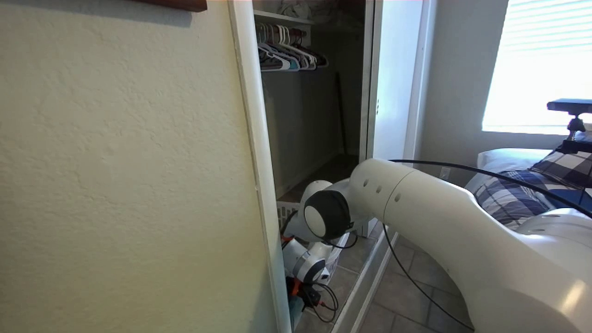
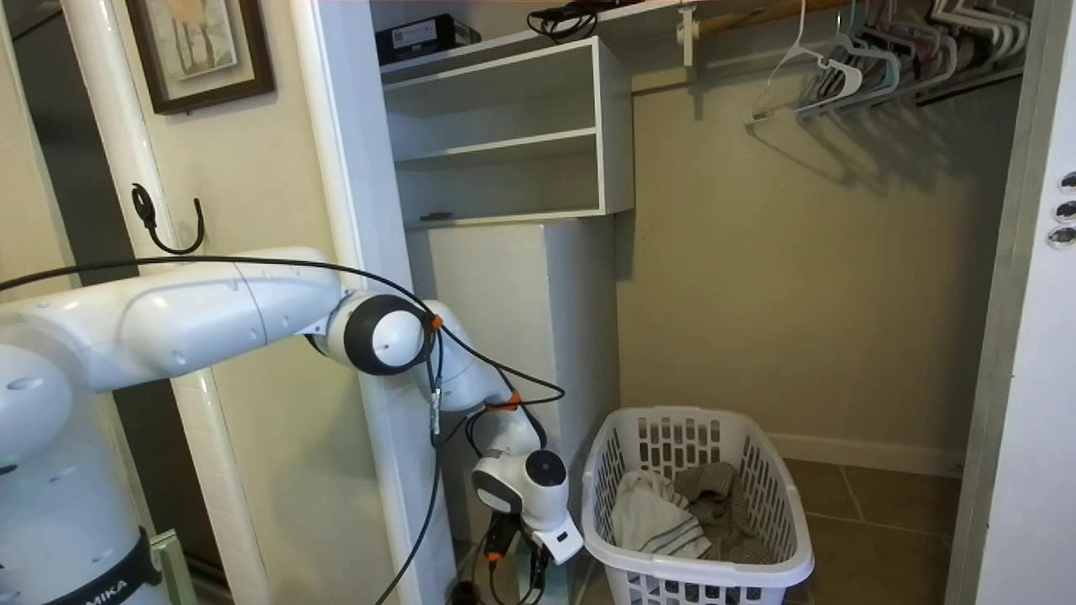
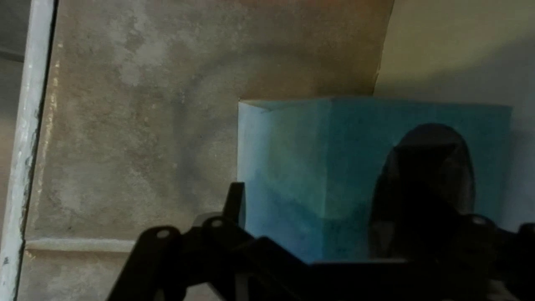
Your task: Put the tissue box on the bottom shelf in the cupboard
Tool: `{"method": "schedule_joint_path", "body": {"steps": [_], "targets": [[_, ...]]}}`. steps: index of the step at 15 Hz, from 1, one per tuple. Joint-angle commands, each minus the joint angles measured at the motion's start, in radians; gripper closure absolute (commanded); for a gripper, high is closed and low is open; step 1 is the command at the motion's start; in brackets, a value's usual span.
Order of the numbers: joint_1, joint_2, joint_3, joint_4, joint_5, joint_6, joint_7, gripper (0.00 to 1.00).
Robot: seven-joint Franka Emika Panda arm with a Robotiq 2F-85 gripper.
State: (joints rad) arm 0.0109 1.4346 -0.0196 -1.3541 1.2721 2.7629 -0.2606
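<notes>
My gripper [image 3: 345,184] points down over the tissue box [image 3: 284,167], its jaws wide apart. In the wrist view one finger [image 3: 235,205] lies along the box's paler side; the opposite one, almost black, overlaps the oval opening [image 3: 432,133] in the face turned toward me. Whether either touches the box, or how deep that dark one reaches, I cannot tell. The box sits on the tiled floor [image 3: 138,138] of the cupboard [image 2: 357,168], close beside a wall [image 3: 451,33].

Above it my wrist [image 2: 538,500] hangs low inside the opening. From there my arm [image 2: 168,319] slopes up to a dark-ringed joint [image 2: 387,336], folds, and runs back almost level, a black cable [image 2: 210,259] along it. Just beside the wrist stands a white laundry basket [image 2: 698,571] holding crumpled cloth [image 2: 660,512]; shelves [image 2: 496,149] are higher up.

In an exterior view the white frame [image 1: 261,152] and my own gripper leave only a teal sliver of the box [image 1: 296,306]. In an exterior view everything below my wrist [image 2: 538,500] is lost among dark cables at the bottom edge. The wrist view is so dim that my knuckles merge into one black shape.
</notes>
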Motion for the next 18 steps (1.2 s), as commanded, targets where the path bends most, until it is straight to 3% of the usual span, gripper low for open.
{"method": "schedule_joint_path", "body": {"steps": [1,5,6,7,11,17,18], "targets": [[0.005,0.075,0.006,0.097,-0.037,-0.023,0.021,0.34],[0.009,0.055,0.005,0.065,-0.044,-0.044,0.001,0.62],[-0.017,0.054,0.033,0.066,-0.11,-0.026,0.028,0.7],[0.016,0.045,-0.01,0.057,-0.078,-0.059,0.016,0.75],[0.053,-0.049,-0.073,-0.069,-0.132,-0.095,0.035,0.99],[0.135,-0.267,-0.154,-0.306,-0.158,-0.108,0.014,1.0],[0.102,-0.317,-0.115,-0.355,-0.254,-0.078,0.061,1.0]]}}
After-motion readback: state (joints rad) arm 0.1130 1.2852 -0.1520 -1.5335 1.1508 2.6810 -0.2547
